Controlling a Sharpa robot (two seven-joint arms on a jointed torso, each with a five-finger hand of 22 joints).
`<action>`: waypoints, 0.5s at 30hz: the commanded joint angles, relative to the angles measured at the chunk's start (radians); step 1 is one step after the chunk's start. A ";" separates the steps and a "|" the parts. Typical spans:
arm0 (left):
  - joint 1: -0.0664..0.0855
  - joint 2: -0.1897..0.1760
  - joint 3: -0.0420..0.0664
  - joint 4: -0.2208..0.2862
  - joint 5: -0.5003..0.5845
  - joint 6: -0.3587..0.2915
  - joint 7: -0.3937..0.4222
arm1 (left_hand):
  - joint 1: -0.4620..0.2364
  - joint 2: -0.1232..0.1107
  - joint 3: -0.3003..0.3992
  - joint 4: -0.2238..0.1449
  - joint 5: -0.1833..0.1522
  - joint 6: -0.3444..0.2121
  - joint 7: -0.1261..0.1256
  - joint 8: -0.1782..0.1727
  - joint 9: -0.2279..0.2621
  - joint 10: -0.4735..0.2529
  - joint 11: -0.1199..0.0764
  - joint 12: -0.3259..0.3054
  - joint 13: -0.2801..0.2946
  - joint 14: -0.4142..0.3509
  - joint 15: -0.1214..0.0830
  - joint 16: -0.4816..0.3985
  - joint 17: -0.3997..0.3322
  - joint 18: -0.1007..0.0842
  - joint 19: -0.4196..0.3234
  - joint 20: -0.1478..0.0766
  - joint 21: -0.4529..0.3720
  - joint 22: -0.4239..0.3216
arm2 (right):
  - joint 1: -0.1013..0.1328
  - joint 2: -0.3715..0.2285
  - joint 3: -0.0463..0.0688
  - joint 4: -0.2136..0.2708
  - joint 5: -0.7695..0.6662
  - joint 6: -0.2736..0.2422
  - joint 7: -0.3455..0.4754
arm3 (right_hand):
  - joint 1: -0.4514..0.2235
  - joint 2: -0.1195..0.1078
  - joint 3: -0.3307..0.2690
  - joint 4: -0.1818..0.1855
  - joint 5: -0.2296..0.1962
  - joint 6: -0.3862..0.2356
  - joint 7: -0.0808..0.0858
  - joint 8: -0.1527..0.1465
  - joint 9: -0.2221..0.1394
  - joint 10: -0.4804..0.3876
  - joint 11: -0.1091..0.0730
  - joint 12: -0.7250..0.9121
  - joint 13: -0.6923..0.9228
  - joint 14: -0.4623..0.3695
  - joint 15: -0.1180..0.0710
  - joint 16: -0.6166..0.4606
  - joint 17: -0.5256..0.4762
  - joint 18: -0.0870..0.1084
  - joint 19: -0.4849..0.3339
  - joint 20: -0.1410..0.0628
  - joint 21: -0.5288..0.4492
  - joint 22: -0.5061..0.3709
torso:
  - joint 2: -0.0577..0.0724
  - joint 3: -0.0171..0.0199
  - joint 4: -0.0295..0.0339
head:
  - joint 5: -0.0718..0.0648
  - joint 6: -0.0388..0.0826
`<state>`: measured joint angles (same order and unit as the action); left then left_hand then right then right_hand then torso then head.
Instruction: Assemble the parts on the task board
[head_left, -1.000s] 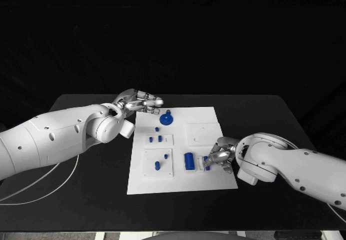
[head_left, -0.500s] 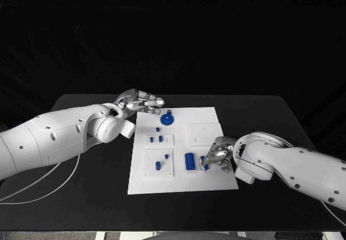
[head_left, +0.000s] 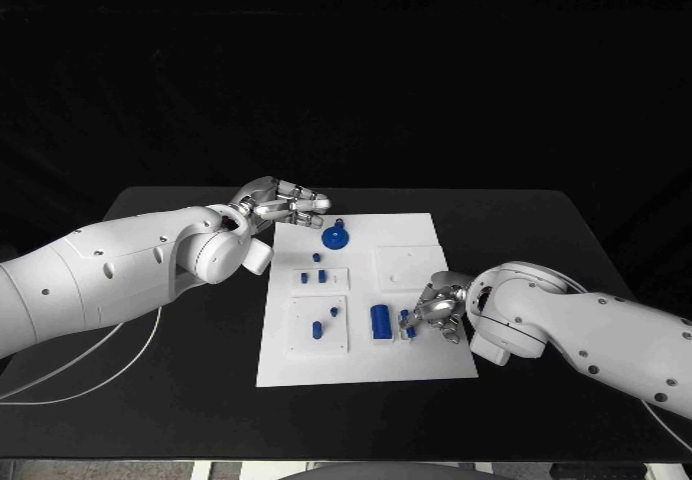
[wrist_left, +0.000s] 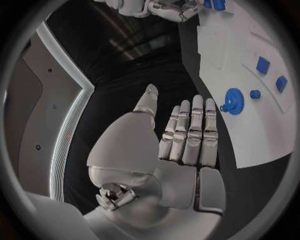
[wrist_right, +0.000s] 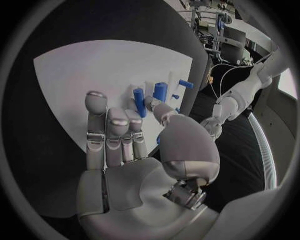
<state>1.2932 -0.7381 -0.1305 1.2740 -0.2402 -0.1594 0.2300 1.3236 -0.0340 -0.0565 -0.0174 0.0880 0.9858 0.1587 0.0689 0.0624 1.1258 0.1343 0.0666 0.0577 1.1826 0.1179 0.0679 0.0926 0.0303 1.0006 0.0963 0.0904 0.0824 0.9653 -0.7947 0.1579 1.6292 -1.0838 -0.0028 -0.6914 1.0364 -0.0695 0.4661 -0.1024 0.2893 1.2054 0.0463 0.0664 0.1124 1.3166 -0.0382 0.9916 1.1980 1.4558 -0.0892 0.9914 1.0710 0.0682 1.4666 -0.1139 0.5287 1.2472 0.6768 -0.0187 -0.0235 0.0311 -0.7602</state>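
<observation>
Left hand (head_left: 283, 205) sits at the far left corner of the flat white rectangular task board (head_left: 418, 368), over the black table (head_left: 159, 390). Wrist view shows its fingers (wrist_left: 189, 131) straight and side by side, thumb apart, nothing in the palm: released.

On the board, left to right: a round blue toothed gear part (head_left: 335, 238) at the far end, just right of the left hand; small blue pieces (head_left: 315, 277) on a raised white square in the middle; more small blue pieces (head_left: 316, 328) on the near raised square; a blue upright cylinder part (head_left: 379, 321) right of that.

Right hand (head_left: 438, 312) lies at the board's right edge, near half, just right of the cylinder. Fingers (wrist_right: 114, 131) nearly closed over the board, a small blue piece most likely held.
</observation>
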 joint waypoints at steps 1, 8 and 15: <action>0.001 0.001 0.001 0.003 -0.004 0.014 0.003 | -0.003 0.003 0.002 0.007 -0.006 -0.006 -0.003 0.002 0.001 -0.008 -0.001 -0.004 0.001 -0.005 -0.001 -0.004 0.001 -0.006 0.003 0.005 0.004 -0.001 | -0.010 0.005 -0.009 -0.003 -0.011 0.052 -0.029 | 0.003 -0.017 -0.003 0.016 -0.008 0.005 -0.001 -0.002 0.000 0.001 -0.003 0.002 -0.002 -0.001 -0.005 -0.001 0.001 0.005 0.045 -0.003 -0.001 -0.002 | 0.000 0.0000 0.0000 | 0.000 -0.002; 0.001 0.001 0.001 0.002 -0.005 0.014 0.002 | -0.003 0.003 0.002 0.007 -0.006 -0.006 -0.003 0.002 0.001 -0.008 -0.001 -0.004 0.001 -0.005 -0.001 -0.004 0.001 -0.006 0.003 0.005 0.004 -0.001 | -0.010 0.004 -0.010 -0.003 -0.020 0.069 -0.034 | 0.004 -0.033 -0.015 0.043 -0.014 0.006 -0.001 -0.003 -0.004 0.001 -0.003 0.000 -0.004 -0.001 -0.005 -0.002 0.001 0.005 0.044 -0.002 -0.003 -0.005 | 0.000 0.0001 -0.0005 | 0.000 -0.003; 0.001 0.001 0.001 0.002 -0.005 0.014 0.001 | -0.003 0.003 0.002 0.007 -0.006 -0.006 -0.003 0.002 0.001 -0.008 -0.001 -0.004 0.001 -0.005 -0.001 -0.004 0.001 -0.006 0.003 0.005 0.004 -0.001 | -0.010 0.004 -0.011 -0.001 -0.026 0.079 -0.034 | 0.016 -0.034 -0.024 0.050 -0.012 0.007 -0.001 -0.003 -0.006 0.001 -0.003 0.000 -0.005 -0.001 -0.005 -0.004 0.000 0.005 0.044 -0.002 -0.004 -0.006 | 0.000 0.0000 0.0002 | 0.000 -0.005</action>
<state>1.2933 -0.7382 -0.1305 1.2738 -0.2422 -0.1583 0.2275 1.3236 -0.0340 -0.0565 -0.0175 0.0881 0.9858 0.1587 0.0689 0.0624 1.1258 0.1343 0.0666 0.0577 1.1826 0.1179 0.0679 0.0925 0.0303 1.0006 0.0962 0.0904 0.0824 0.9654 -0.7946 0.1561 1.6284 -1.1011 0.0199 -0.6896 1.0479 -0.1029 0.4405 -0.0549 0.2787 1.2095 0.0433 0.0639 0.1088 1.3115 -0.0432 0.9912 1.1936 1.4554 -0.0888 0.9914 1.0710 0.0683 1.4666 -0.1139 0.5287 1.2423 0.6768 -0.0185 -0.0236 0.0310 -0.7643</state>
